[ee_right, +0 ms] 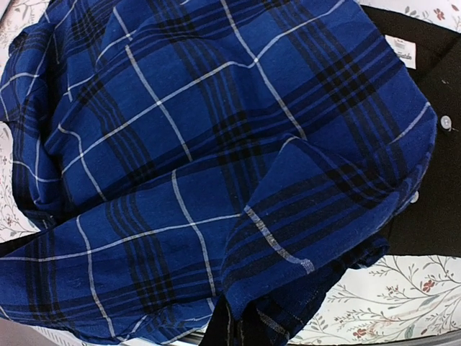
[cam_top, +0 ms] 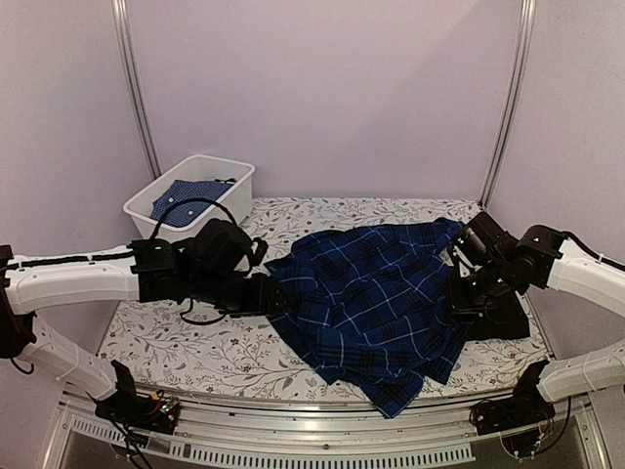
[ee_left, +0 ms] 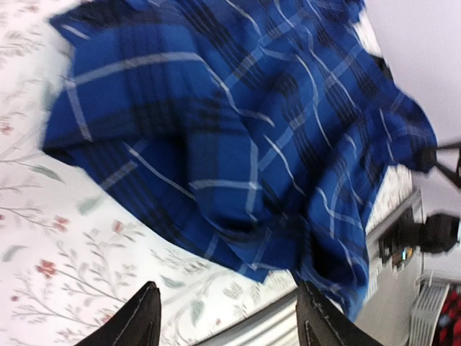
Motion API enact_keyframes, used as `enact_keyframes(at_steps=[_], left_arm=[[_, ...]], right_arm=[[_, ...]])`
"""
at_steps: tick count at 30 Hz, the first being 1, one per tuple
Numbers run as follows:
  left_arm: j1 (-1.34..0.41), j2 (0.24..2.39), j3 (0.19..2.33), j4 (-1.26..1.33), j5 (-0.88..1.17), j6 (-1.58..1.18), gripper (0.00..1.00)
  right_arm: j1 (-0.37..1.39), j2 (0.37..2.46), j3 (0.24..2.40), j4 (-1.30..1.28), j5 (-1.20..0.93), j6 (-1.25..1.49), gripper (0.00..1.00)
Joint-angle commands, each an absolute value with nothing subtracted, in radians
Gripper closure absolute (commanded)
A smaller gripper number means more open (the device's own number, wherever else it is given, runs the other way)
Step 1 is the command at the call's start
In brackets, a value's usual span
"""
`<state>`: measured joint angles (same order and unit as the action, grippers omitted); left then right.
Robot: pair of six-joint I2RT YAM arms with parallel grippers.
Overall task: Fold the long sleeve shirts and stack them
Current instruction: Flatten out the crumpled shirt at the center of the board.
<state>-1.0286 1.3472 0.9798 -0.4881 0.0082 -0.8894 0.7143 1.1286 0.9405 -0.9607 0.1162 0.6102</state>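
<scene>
The navy-and-blue plaid shirt (cam_top: 376, 293) lies rumpled across the middle of the floral table, one corner hanging over the near edge. In the left wrist view the plaid shirt (ee_left: 245, 130) fills the upper frame. My left gripper (cam_top: 276, 293) sits at its left edge; the left gripper (ee_left: 227, 306) is open over bare tablecloth, with nothing between its fingers. My right gripper (cam_top: 457, 259) is at the shirt's right end, shut on a bunched fold of the plaid shirt (ee_right: 216, 144). The black shirt (ee_right: 432, 187) lies under the plaid one at the right.
A white bin (cam_top: 232, 176) holding a blue dotted cloth (cam_top: 186, 197) stands at the back left. The table's metal front rail (cam_top: 322, 430) runs along the near edge. Metal frame posts (cam_top: 137, 88) rise at the back corners.
</scene>
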Motion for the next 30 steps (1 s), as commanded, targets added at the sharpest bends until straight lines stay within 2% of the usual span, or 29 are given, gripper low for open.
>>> enact_keyframes(at_steps=[1,8,12,16,19,21,24,25,30], left_arm=[[-0.837,1.283,0.85,-0.405,-0.065,-0.877,0.37],[-0.605,1.443,0.79,-0.209,0.073,-0.738,0.36],[-0.574,1.582,0.802,-0.114,0.14,-0.707,0.33],[-0.573,1.686,0.825,-0.05,0.181,-0.718,0.35],[-0.577,1.721,0.823,-0.018,0.206,-0.74,0.47],[-0.578,1.731,0.827,-0.016,0.208,-0.749,0.64],[-0.577,1.702,0.865,-0.052,0.168,-0.741,0.97],[-0.576,1.68,0.885,-0.086,0.134,-0.73,1.0],[-0.509,1.536,1.063,-0.367,-0.067,-0.616,1.0]], right_arm=[[0.758,1.149,0.928,-0.863,0.086,0.626,0.98],[0.78,1.189,0.927,-0.806,0.073,0.635,0.96],[0.782,1.196,0.922,-0.791,0.071,0.634,0.96],[0.783,1.2,0.922,-0.781,0.07,0.628,0.96],[0.783,1.197,0.916,-0.778,0.072,0.625,0.96],[0.782,1.194,0.91,-0.774,0.073,0.622,0.96],[0.783,1.196,0.906,-0.767,0.066,0.613,0.96],[0.784,1.198,0.906,-0.766,0.062,0.61,0.96],[0.803,1.21,0.923,-0.751,0.014,0.592,0.98]])
